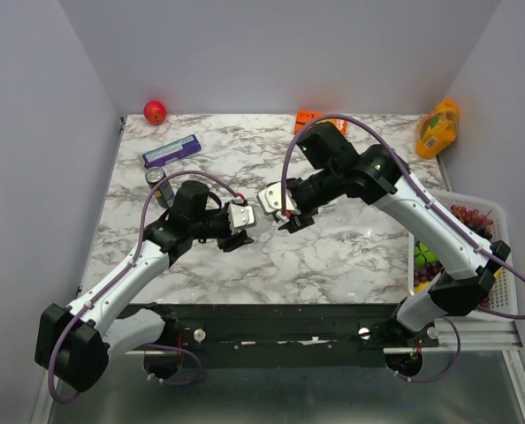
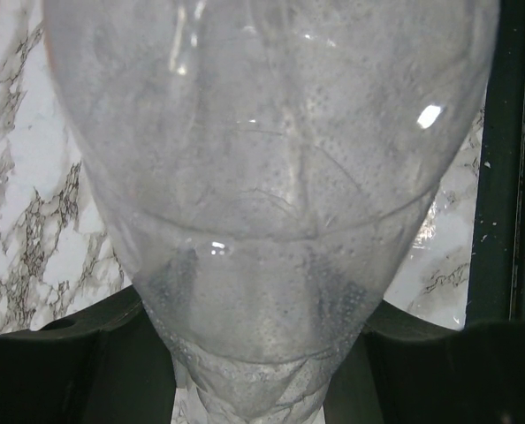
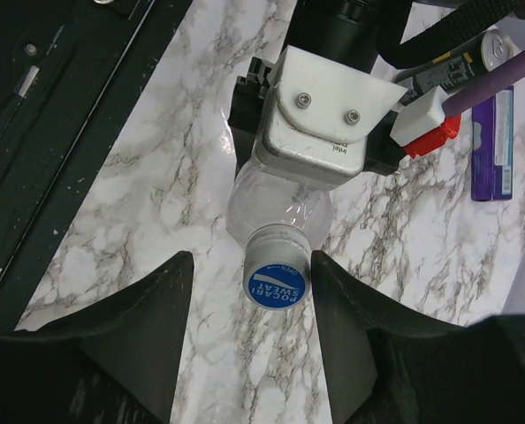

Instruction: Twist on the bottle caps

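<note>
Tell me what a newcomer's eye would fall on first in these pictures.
At the middle of the marble table, the left tool grips a small clear plastic bottle, and the right tool straddles its round blue screw cap. Next come the red apple at the far left corner and the orange juice bottle at the far right.

The bottle (image 2: 271, 177) is showing clear, glossy plastic; its wall is looking misted with fine specks and is catching bright glints. The bottle cap (image 3: 277, 284) is showing a shiny blue printed top. The worktop (image 3: 148, 177) is looking smooth, marble-patterned, with a soft sheen. The jaws of the right gripper (image 3: 249, 269) are appearing matt black. The pale housing (image 3: 320, 132) is carrying two shiny metal screws (image 3: 304, 101).
</note>
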You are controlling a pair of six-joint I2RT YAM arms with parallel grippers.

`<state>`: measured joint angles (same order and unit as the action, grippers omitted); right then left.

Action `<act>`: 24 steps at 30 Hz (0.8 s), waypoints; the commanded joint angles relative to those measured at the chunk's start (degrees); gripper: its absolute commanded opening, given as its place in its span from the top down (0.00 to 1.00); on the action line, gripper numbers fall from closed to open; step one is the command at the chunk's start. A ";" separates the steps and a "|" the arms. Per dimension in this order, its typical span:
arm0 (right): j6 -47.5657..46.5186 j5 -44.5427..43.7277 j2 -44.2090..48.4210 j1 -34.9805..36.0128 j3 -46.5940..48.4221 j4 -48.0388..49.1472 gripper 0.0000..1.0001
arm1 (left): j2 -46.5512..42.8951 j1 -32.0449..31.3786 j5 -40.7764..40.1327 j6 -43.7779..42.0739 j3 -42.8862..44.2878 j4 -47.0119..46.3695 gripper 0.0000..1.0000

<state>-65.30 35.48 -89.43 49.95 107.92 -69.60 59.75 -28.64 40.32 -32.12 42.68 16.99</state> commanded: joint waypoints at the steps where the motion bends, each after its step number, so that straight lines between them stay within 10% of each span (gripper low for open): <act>1: -1.32 -1.29 1.01 0.58 -0.78 2.45 0.40 | 0.20 -0.27 0.29 -1.10 1.88 0.23 1.00; 24: 12.37 -11.40 -4.43 -0.56 0.08 3.96 0.69 | -2.08 -0.27 -3.92 1.44 -0.13 -4.76 1.00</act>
<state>-59.37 28.75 -90.04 50.19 104.36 -63.18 60.14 -28.62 37.08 -32.32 42.68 18.44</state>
